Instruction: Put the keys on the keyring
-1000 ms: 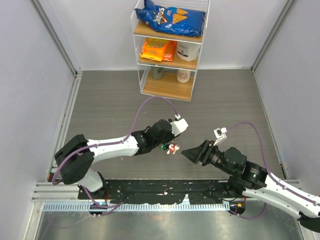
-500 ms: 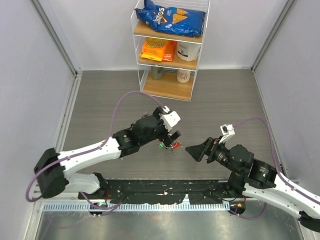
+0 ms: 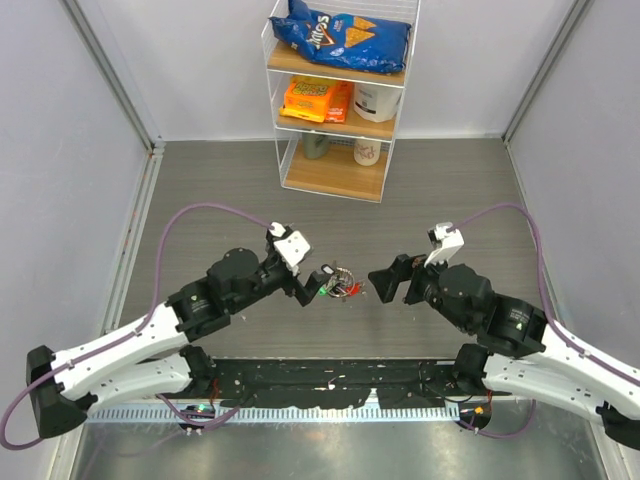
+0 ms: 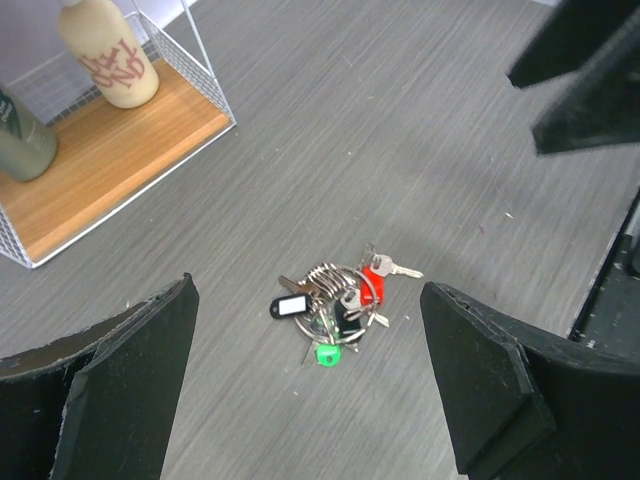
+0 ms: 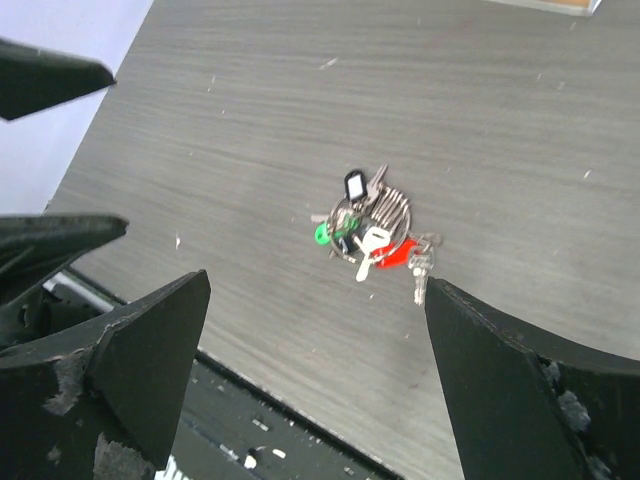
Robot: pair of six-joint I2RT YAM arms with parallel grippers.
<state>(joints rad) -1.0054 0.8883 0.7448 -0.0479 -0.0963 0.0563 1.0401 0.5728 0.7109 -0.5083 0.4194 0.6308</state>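
While the small silver keys with red and green plastic heads (image 4: 345, 300) lie bunched with the thin silver wire keyring (image 4: 325, 280) on the grey wood-grain counter (image 3: 220, 200), the black left gripper (image 3: 320, 283) and the black right gripper (image 3: 380, 285) flank them, both spread wide and empty.

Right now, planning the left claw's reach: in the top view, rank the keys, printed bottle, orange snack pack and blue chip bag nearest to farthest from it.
1. keys, close beside the left claw.
2. printed bottle, bottom shelf.
3. orange snack pack, middle shelf.
4. blue chip bag, top shelf.
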